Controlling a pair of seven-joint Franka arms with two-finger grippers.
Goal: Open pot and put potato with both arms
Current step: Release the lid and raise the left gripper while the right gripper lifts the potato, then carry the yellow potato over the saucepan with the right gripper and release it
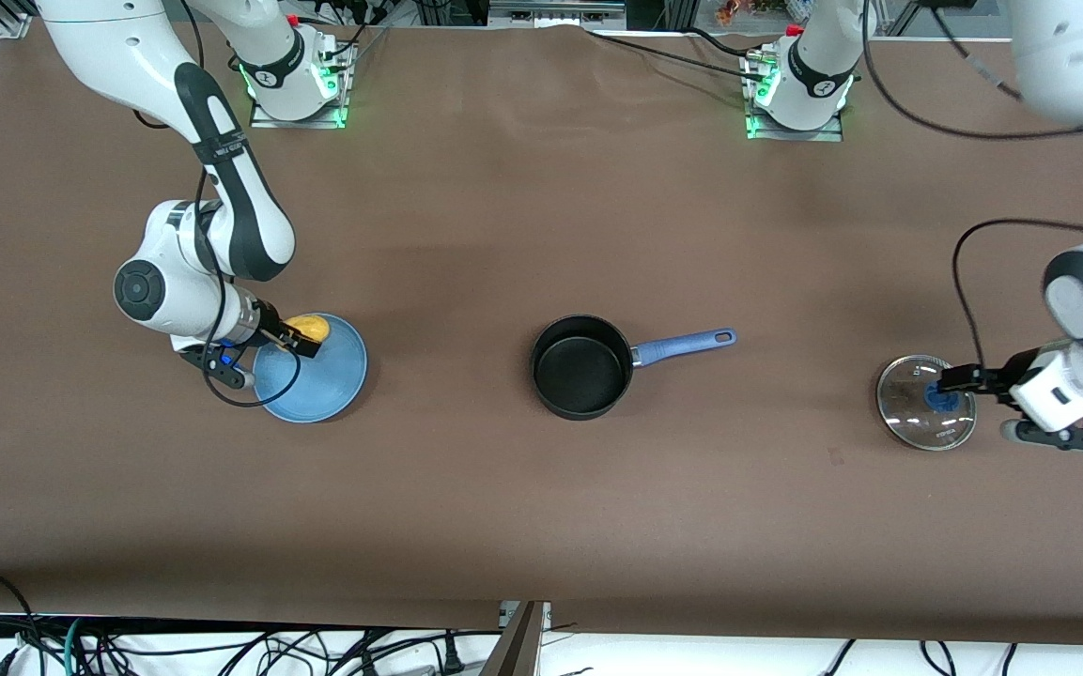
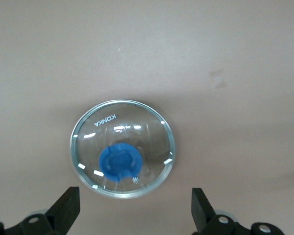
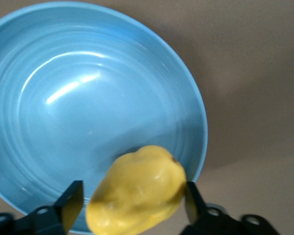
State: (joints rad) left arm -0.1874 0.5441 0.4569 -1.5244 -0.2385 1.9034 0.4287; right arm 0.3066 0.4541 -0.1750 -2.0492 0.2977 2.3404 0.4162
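Brown table [image 1: 503, 235]: right gripper [image 1: 301, 340] jaws around potato [image 1: 308, 329], left gripper [image 1: 959, 380] jaws wide over lid [image 1: 921, 413].

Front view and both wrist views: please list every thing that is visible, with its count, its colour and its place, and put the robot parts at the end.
pot: one, black with a blue handle, uncovered, at the middle of the table.
lid: one, clear glass with a blue knob, flat on the table toward the left arm's end.
plate: one, blue, on the table toward the right arm's end.
potato: one, yellow, between the right gripper's fingers, above the plate.
table: one, brown cover.
cables: several, black, along the table edge nearest the front camera.
left gripper: one, black, open, over the lid.
right gripper: one, black, closing on the potato over the plate.
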